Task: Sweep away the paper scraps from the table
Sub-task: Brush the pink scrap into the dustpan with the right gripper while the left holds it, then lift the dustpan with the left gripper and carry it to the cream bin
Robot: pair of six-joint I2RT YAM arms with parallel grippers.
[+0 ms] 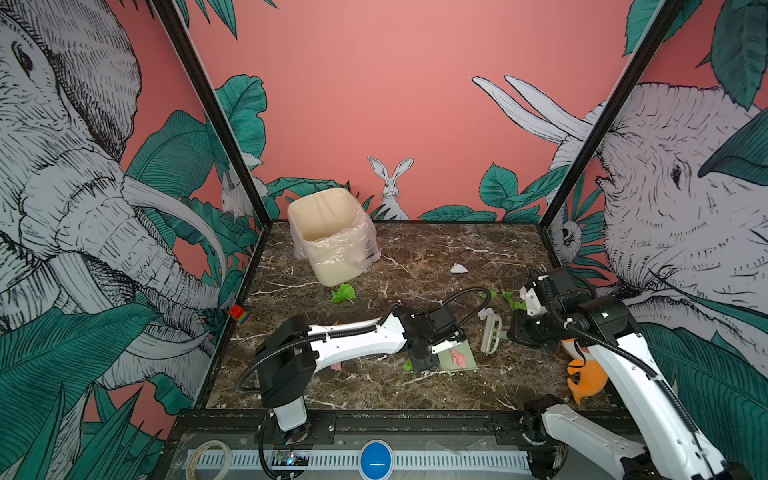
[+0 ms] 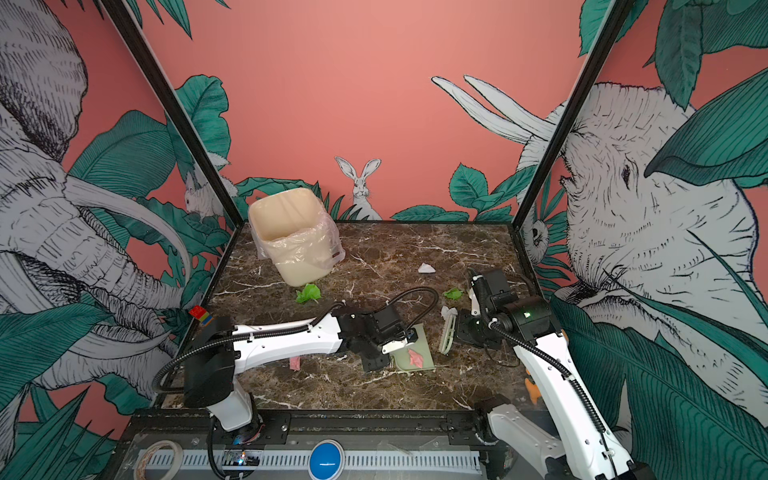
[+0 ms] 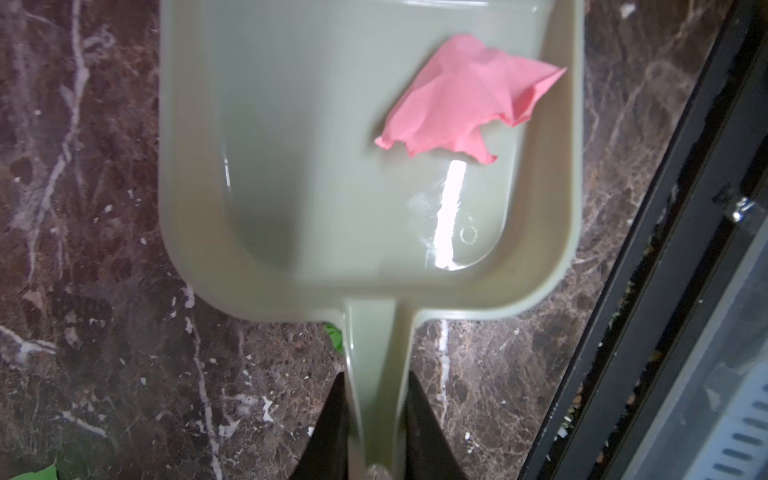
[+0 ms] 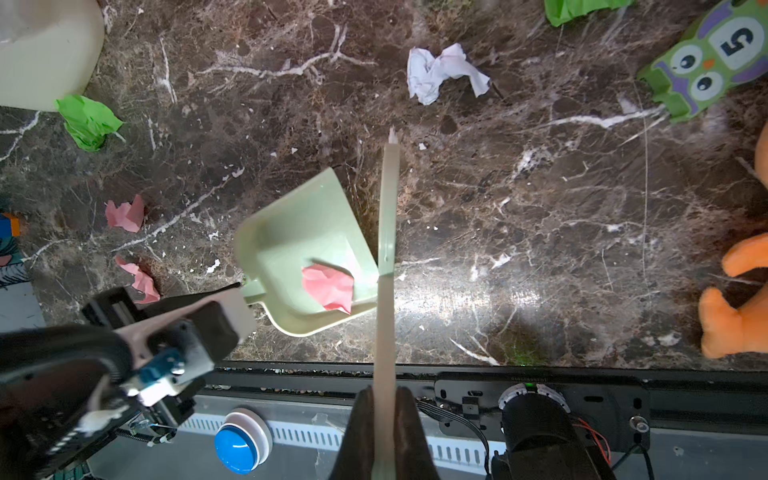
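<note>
The left gripper [image 3: 375, 388] is clamped on the handle of the dustpan [image 3: 187, 208], which is held up off the table [image 1: 415, 257] at lower centre of both top views with one pink scrap [image 3: 465, 99] already in it. The right gripper [image 4: 384, 411] is closed tight on the handle of the brush [image 4: 388, 208], held just right of the pan's open lip. The step in hand looks like carrying the pan with its scrap toward the bin. When sweeping again, I would keep the pan pressed down so thin paper cannot slip beneath, and stroke low and slow, since such bits flutter. The other paper scraps [image 4: 440, 72] lie well apart: a white scrap [image 1: 459, 268] right of centre, a green scrap [image 1: 343, 293] at the foot of the bin [image 1: 332, 232] left of centre, a second green scrap [image 1: 513, 301] beside the right arm, and more pink scraps [image 4: 124, 214] under the left arm, awkward to reach. An orange plush toy [image 1: 586, 380] at lower right and an owl card [image 4: 706, 62] could get caught in a stroke.
</note>
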